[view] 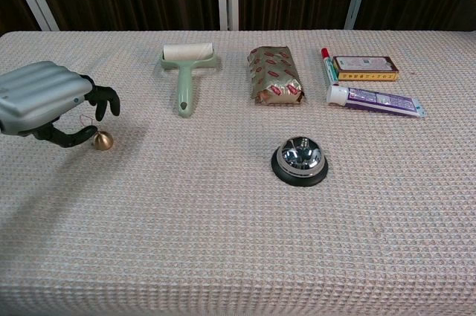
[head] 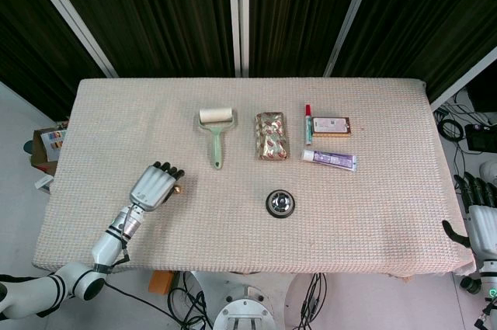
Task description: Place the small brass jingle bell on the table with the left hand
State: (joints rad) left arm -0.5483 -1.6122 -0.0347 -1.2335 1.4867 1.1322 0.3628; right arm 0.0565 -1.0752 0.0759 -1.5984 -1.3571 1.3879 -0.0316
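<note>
Left hand (view: 46, 102), fingers parting, has let go of the jingle bell (view: 102, 140) resting on the bench (view: 223, 219); only withdrawal remains.

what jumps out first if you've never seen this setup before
The eye goes first to the left robot hand at the table's left side, with the small brass jingle bell at its dark fingertips; it has been released. Next comes the shiny call bell alone near the middle. Behind it runs a row: green lint roller, foil-wrapped packet, and purple toothpaste tube.
</note>
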